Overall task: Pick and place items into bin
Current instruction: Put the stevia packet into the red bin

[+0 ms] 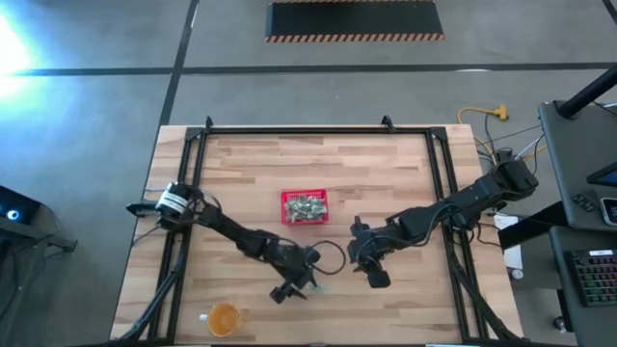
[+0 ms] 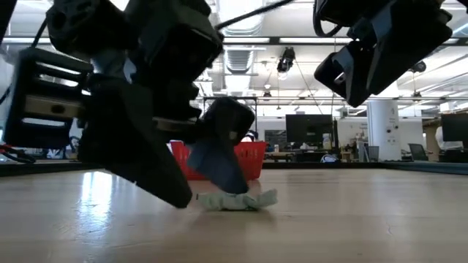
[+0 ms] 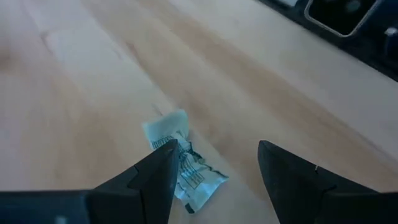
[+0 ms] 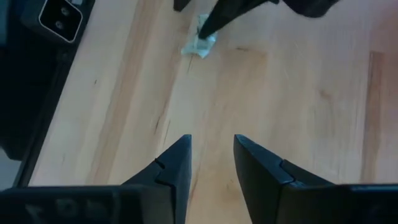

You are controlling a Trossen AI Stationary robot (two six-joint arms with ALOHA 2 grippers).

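- Wooden tabletop [image 1: 386, 173]: holds all the work; in the high view the red basket [image 1: 305, 206] sits near its centre, already holding a pile of packets.
- Left gripper [image 1: 301, 281]: at about 6 o'clock from the basket, lowered to the table. Its fingers [image 3: 155, 180] stand apart, one tip touching the loose packet and the other clear of it on bare wood.
- Right gripper [image 1: 371, 270]: waits at about 4 o'clock from the basket, raised above the table, fingers [image 4: 180, 163] parted with a narrow gap and nothing between them.
- Orange cup [image 1: 224, 319]: near the table's front edge, not part of the task.
- Packet [image 3: 181, 163]: one crinkly pale green wrapper, lying flat beside the left fingertip.
- Recommended: centre the packet between both left fingers before closing; a one-sided contact likely pushes the light wrapper away.
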